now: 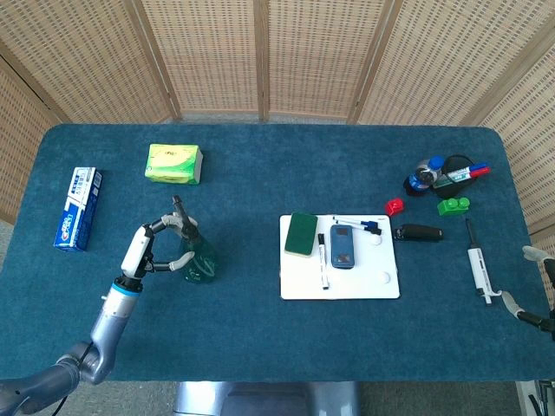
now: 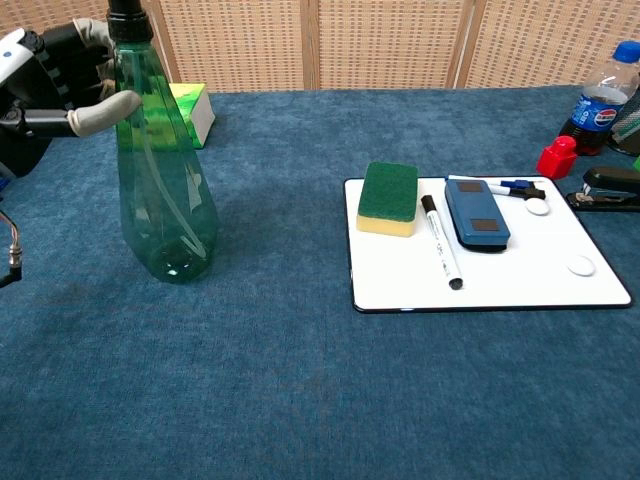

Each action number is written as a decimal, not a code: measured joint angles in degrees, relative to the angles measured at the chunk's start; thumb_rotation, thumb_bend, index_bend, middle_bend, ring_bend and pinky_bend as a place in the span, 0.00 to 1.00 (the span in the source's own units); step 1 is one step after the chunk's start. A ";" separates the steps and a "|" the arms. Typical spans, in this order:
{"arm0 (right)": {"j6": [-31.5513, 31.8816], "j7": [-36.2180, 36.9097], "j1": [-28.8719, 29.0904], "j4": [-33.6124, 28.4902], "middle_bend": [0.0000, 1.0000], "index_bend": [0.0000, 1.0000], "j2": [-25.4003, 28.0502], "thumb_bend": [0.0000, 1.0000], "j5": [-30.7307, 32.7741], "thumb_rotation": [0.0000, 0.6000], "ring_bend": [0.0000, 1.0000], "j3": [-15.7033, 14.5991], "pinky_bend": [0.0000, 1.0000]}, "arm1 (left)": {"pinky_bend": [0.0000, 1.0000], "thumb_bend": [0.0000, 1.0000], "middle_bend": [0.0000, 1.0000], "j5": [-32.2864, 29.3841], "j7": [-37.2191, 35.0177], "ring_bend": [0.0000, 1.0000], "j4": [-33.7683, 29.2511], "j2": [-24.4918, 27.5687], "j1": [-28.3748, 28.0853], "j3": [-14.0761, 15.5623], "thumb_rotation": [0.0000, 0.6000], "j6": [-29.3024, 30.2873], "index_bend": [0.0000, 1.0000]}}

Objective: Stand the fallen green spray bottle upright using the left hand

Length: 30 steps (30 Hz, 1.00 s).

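Green spray bottle (image 2: 166, 190) stands upright on the blue table (image 2: 300, 380), left of the whiteboard (image 2: 520, 275) and in front of the yellow-green box (image 1: 175, 163). Left hand (image 1: 154, 248) grasps it high up, fingers (image 2: 100, 110) wrapped around the neck just below the black cap. Right hand (image 1: 531, 253) barely shows at the table's right edge; cannot tell its finger state.
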 measured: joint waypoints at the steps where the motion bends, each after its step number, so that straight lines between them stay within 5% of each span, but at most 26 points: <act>1: -0.01 0.02 -0.01 0.00 0.31 0.22 0.01 0.29 0.02 1.00 0.07 -0.01 0.17 | 0.53 0.38 0.40 0.06 -0.02 0.38 0.03 0.04 0.12 0.18 0.84 0.08 0.45; 30: 0.42 0.78 0.03 0.06 0.31 0.22 0.12 0.29 -0.51 1.00 0.07 0.11 0.17 | 0.43 0.33 0.34 -0.57 2.79 0.29 0.04 1.19 2.28 0.99 0.30 1.30 0.38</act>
